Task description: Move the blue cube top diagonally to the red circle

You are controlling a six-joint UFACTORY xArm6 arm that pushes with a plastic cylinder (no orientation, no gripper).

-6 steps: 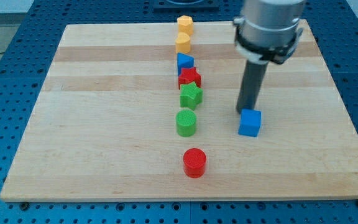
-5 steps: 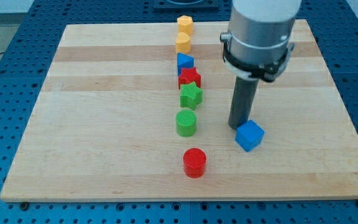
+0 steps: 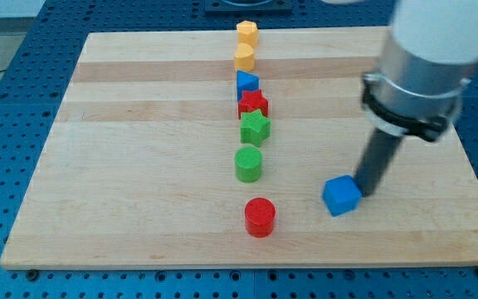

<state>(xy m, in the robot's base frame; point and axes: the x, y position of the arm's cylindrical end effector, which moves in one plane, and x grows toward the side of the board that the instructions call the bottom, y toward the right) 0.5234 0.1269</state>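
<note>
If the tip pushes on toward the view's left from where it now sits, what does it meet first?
My tip is right beside the blue cube, so the cube comes first; beyond it, probably the red circle.

no readable text, labels or numbers

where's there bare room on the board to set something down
The whole stretch from the board's left edge to the middle column is bare, as is the upper part of the board just right of the column. It is crowded along the column, from the yellow blocks down to the red circle, and around my tip beside the blue cube.
</note>
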